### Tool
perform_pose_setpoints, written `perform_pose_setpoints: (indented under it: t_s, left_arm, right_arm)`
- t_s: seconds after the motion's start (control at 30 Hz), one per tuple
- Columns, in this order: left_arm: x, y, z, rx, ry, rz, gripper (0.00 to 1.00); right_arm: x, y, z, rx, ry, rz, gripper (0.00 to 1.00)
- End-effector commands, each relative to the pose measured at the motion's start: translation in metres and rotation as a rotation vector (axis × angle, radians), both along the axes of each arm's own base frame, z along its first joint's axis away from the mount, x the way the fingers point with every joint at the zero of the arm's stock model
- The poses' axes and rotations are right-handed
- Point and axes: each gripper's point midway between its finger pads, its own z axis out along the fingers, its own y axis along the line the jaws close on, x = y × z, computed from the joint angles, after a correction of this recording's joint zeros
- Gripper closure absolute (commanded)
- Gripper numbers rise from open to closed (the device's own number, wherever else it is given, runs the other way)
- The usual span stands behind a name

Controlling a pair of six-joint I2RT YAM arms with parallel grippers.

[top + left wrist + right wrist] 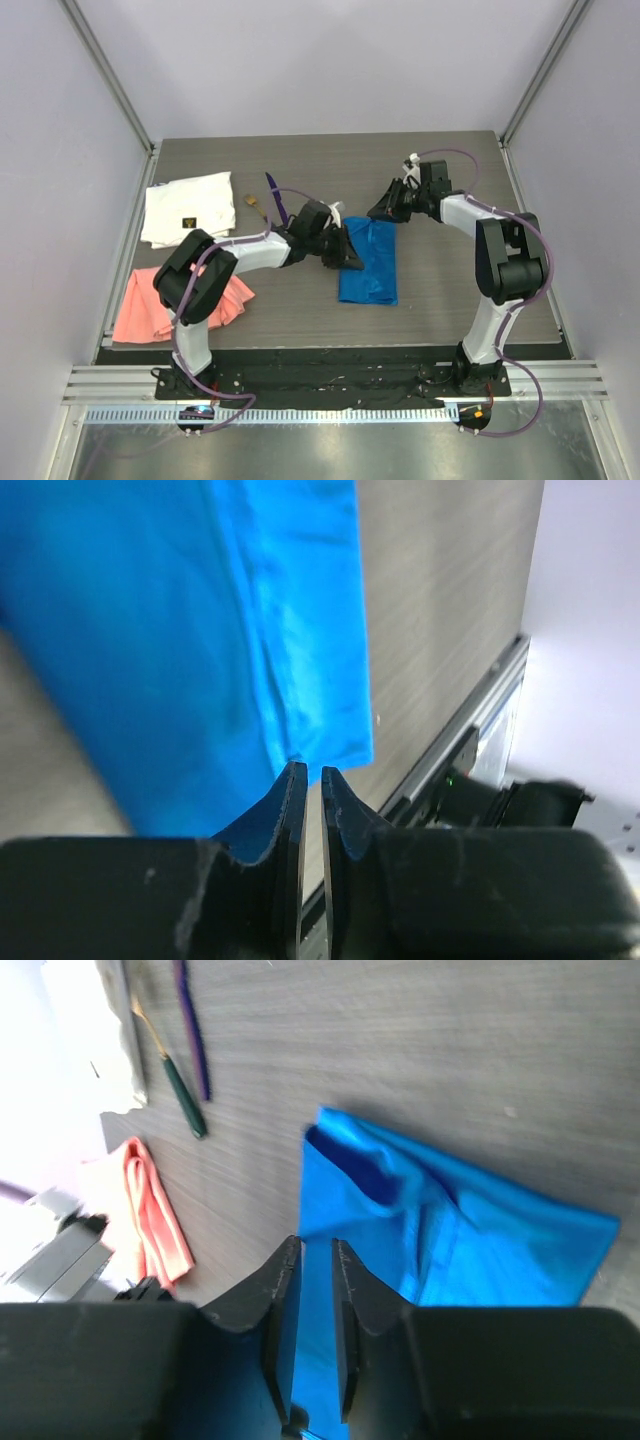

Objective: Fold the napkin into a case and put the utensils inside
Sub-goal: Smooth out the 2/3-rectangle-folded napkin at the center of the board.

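The left hand (306,772) has its jaws a slit apart with nothing between them, its tips over the napkin (368,265). I cannot tell if they touch the cloth. The right hand (310,1245) is also parted narrowly and empty, hanging over the napkin's far end.

The napkin lies folded into a narrow strip just right of the bench's (450,290) middle, running from near to far. Its far end looks rumpled, with a loose dark fold.

The 2 utensils, the purple one (192,1030) and the green-handled one (182,1085), lie side by side near the far edge, well left of the napkin and not yet in it. They sit just beside the white cloth (188,208). A pink cloth (160,305) lies at the near left corner.

Risks, as I judge them:
- A fingertip this close could snag the cloth and pull the fold open.
- The slim utensils lie flat and close together, so a pinch may slip, take both, or catch the white cloth.
- Pushing a utensil in may slide the whole strip unless the other hand pins it.
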Motion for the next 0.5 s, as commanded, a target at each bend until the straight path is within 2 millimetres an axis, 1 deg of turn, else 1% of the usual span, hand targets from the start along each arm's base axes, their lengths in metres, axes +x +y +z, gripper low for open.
perform_pose_setpoints:
  t_s: [0.0,0.1,0.13,0.2,0.23,0.27,0.3,0.37,0.4,0.47]
  left_arm:
    - [-0.007,-0.010,0.003,-0.023,-0.021,-0.028,0.86]
    - [-0.012,-0.009,0.001,-0.019,-0.018,-0.031,0.87]
    - [-0.015,-0.006,-0.005,-0.006,-0.010,-0.027,0.87]
    - [-0.019,-0.005,-0.009,-0.001,-0.008,-0.029,0.87]
    - [-0.023,-0.001,-0.015,0.006,0.002,-0.030,0.88]
    - [-0.025,0.000,-0.016,0.006,0.000,-0.031,0.88]
    - [-0.025,0.002,-0.018,0.003,-0.007,-0.031,0.89]
    - [-0.028,0.004,-0.024,0.006,-0.005,-0.034,0.91]
    - [-0.027,0.002,-0.023,-0.010,-0.015,-0.036,0.91]
    - [-0.031,0.003,-0.032,-0.009,0.009,-0.038,0.92]
  right_arm:
    - [-0.016,0.001,-0.005,0.022,0.015,0.012,0.74]
    - [-0.015,0.002,-0.012,0.035,0.022,0.012,0.73]
    - [-0.015,0.002,-0.015,0.034,0.028,0.010,0.72]
    - [-0.015,0.003,-0.017,0.040,0.033,0.013,0.73]
    - [-0.018,0.005,-0.020,0.051,0.047,0.017,0.75]
    - [-0.021,0.007,-0.022,0.062,0.059,0.021,0.77]
    - [-0.019,0.009,-0.018,0.075,0.032,0.028,0.78]
    - [-0.025,0.013,-0.021,0.087,0.039,0.033,0.86]
    - [-0.028,0.015,-0.022,0.094,0.040,0.038,0.89]
    - [-0.037,0.018,-0.029,0.111,0.060,0.044,0.93]
